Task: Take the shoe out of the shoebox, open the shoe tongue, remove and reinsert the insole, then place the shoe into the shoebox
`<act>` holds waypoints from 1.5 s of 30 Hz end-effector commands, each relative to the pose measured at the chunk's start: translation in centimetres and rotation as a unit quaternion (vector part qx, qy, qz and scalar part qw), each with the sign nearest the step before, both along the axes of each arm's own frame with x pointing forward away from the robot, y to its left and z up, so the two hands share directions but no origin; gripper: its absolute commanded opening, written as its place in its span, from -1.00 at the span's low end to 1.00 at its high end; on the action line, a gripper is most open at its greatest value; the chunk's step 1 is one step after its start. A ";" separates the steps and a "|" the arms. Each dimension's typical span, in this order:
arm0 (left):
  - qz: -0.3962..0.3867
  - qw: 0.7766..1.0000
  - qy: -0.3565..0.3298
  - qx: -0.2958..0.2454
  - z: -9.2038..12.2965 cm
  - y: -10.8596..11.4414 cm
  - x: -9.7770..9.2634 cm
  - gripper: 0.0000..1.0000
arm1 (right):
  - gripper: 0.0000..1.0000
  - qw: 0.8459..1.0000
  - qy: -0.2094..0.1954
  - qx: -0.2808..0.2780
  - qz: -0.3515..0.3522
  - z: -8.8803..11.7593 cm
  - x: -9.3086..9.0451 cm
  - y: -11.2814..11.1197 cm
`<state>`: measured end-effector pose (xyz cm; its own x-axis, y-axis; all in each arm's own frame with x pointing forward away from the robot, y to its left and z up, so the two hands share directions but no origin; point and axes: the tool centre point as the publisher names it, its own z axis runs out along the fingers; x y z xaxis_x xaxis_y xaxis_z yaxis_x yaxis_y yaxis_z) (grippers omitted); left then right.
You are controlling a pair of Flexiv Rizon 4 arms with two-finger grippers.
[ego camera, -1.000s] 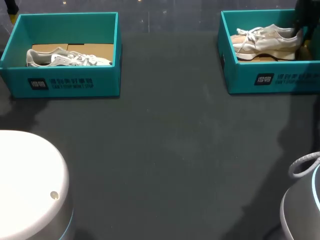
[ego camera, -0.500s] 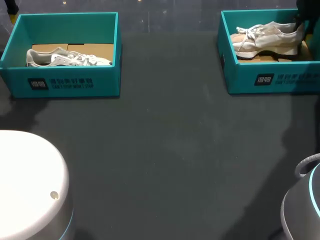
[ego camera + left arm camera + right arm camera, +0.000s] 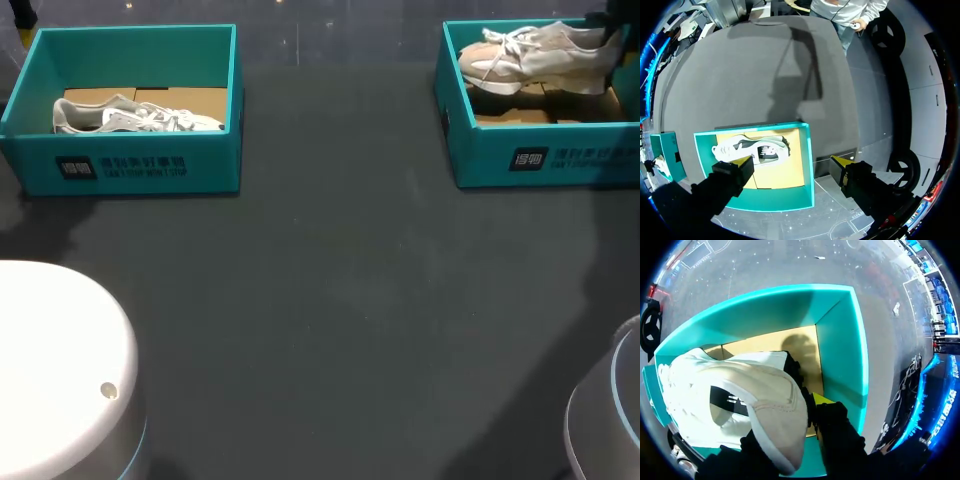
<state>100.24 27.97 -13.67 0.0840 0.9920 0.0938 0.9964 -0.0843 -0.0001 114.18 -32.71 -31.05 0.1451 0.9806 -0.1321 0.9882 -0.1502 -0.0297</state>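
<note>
My right gripper (image 3: 790, 425) is clamped on the heel of the beige sneaker (image 3: 530, 55). One yellow tip shows against the heel's outer side, and the other finger sits under the collar. Holding it by the heel makes sense to me: it is the stiffest part, and it leaves the tongue and laces free for the next step. The sneaker hangs inside the right shoebox (image 3: 540, 160), at about 1 o'clock on the table (image 3: 330, 300), toe toward 9 o'clock. Its sole is off the cardboard floor, with a shadow beneath it. It has not cleared the walls, and I judge the near wall at 6 o'clock of the shoe and the loose laces at the toe end to be the likeliest snags on the way out. At about 11 o'clock is the left shoebox (image 3: 130, 165), with a white sneaker (image 3: 135, 117) lying flat inside. My left gripper (image 3: 791, 161) hangs over that box with fingers spread wide, holding nothing, well apart from the right arm's work.
</note>
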 end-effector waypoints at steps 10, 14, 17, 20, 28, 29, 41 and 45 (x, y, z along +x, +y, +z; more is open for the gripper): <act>-0.001 1.000 0.000 0.001 0.0 0.0 0.0 1.00 | -1.00 1.000 0.002 -0.007 0.011 2.8 -0.2 -1.8; -0.001 1.000 0.000 0.001 0.0 0.0 0.0 1.00 | -1.00 1.000 0.000 -0.008 0.014 4.0 -0.2 -2.1; -0.001 1.000 0.000 0.001 0.0 0.0 0.0 1.00 | -1.00 1.000 -0.002 -0.007 0.017 4.9 -0.4 -2.1; -0.001 1.000 0.000 0.001 0.0 0.0 0.0 1.00 | -1.00 1.000 -0.003 -0.010 0.022 6.0 -0.4 -2.0; -0.001 1.000 0.000 0.001 0.0 0.0 0.0 1.00 | -1.00 0.999 -0.013 -0.021 0.026 9.8 -0.9 -1.7; -0.001 1.000 0.000 0.001 0.0 0.0 0.0 1.00 | -1.00 0.999 -0.017 -0.021 0.027 10.4 -1.0 -1.7; -0.001 1.000 0.000 0.001 0.0 0.0 0.0 1.00 | -1.00 0.999 -0.028 -0.025 0.036 18.0 -3.3 -0.6; -0.001 1.000 0.000 0.001 0.0 0.0 0.0 1.00 | -1.00 0.999 -0.030 -0.027 0.035 19.5 -4.7 0.6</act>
